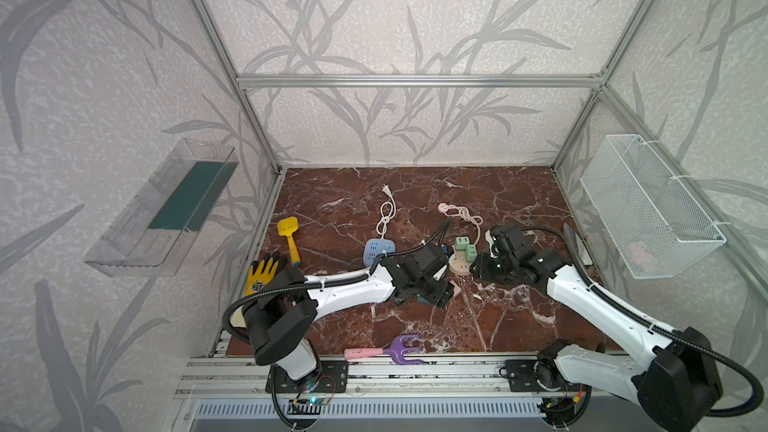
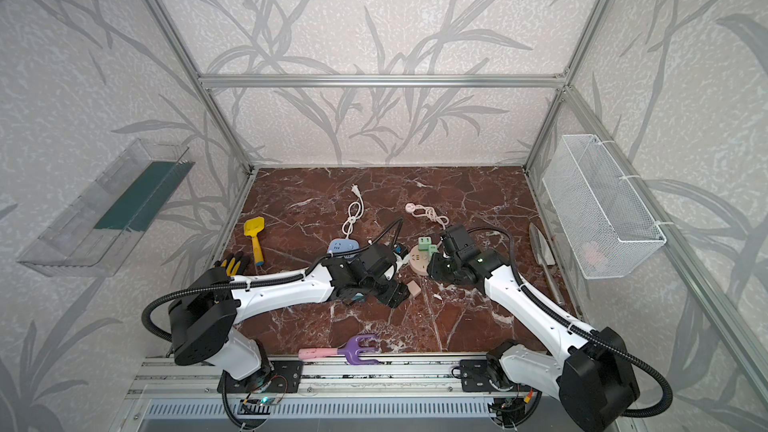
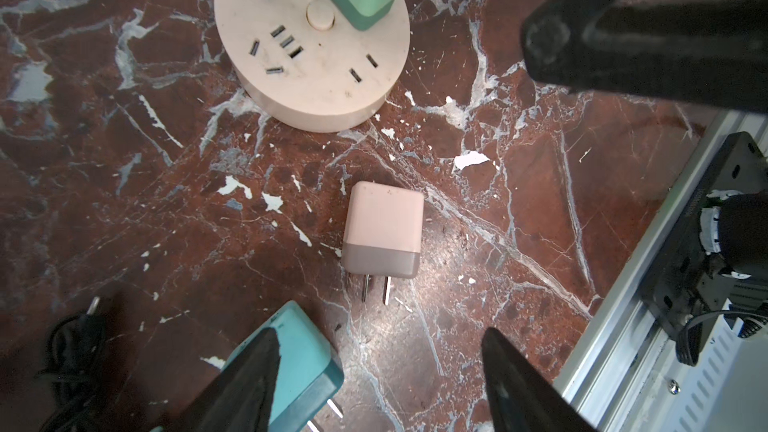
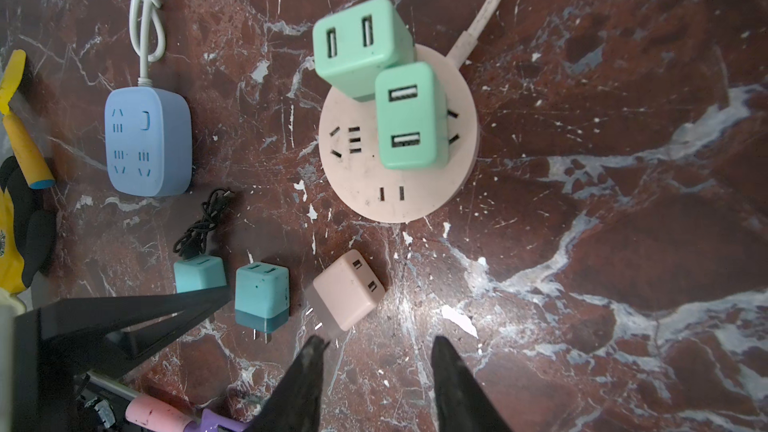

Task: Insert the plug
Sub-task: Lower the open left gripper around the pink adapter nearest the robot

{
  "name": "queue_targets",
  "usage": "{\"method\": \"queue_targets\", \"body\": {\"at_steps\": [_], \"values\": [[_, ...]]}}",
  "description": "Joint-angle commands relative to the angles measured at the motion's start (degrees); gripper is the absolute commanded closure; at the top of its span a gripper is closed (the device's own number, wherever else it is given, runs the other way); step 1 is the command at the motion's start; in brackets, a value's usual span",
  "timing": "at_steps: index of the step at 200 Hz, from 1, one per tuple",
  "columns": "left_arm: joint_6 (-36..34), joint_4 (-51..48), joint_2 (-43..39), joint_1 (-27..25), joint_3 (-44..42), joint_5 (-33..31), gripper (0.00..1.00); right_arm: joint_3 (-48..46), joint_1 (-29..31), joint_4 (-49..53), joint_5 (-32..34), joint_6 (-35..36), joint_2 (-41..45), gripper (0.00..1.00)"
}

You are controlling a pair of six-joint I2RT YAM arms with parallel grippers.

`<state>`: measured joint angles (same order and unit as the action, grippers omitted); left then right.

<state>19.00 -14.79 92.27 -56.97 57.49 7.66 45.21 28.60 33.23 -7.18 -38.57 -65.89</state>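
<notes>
At the front edge of the counter (image 1: 415, 317) lies a purple toy rake (image 1: 405, 347) with a pink handle. Beyond it, near the middle, the left fingers (image 3: 257, 367) stand wide apart with nothing between them. From the left wrist, the pink plug (image 3: 382, 228) lies flat on the counter just ahead of that gap and roughly centred on it. Its two prongs point back toward the fingers, and neither finger touches it. One left finger overlaps a teal charger (image 3: 299, 363) in that view; whether they touch cannot be told. The right fingers (image 4: 307, 371) are partly open and empty. From the right wrist, the plug lies off the tip of one finger rather than in the gap. Its prongs aim at that tip and come very close to it, but contact cannot be told. In both top views the plug sits between the two arms' ends, just beside the left one. A second teal charger (image 4: 199, 274) with a black cable (image 4: 203, 222) lies beside the first. Just beyond the plug, apart from it, sits the round pink power strip (image 4: 399, 201). Two mint-green USB chargers (image 4: 359, 47) stand plugged into it, and a free two-slot socket is on the side nearest the plug. To the left lies a blue power strip (image 1: 376, 249). Farther left are a yellow toy shovel (image 1: 289, 238) and a yellow-and-black glove (image 1: 264, 274). Farthest back, the blue strip's knotted white cord (image 1: 386, 214) and the round strip's pink cord (image 1: 461, 214) run toward the rear wall.
</notes>
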Motion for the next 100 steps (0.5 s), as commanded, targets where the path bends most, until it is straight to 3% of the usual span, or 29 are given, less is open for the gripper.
{"method": "queue_targets", "body": {"at_steps": [1, 33, 100], "values": [[-3.33, -2.06, 1.32, -0.33, 2.35, -2.88, 0.24, -1.04, -0.86, -0.27, -0.3, -0.12, 1.8, 0.56], [-5.35, -5.28, 4.71, -1.08, 5.07, -6.23, 0.25, -2.22, -1.81, 0.15, 0.26, 0.94, 2.3, 0.57], [-5.21, -4.74, 7.99, -1.63, 6.39, -4.51, 0.26, -4.74, -3.02, -0.93, 0.08, 1.26, 3.45, 0.57]]}}
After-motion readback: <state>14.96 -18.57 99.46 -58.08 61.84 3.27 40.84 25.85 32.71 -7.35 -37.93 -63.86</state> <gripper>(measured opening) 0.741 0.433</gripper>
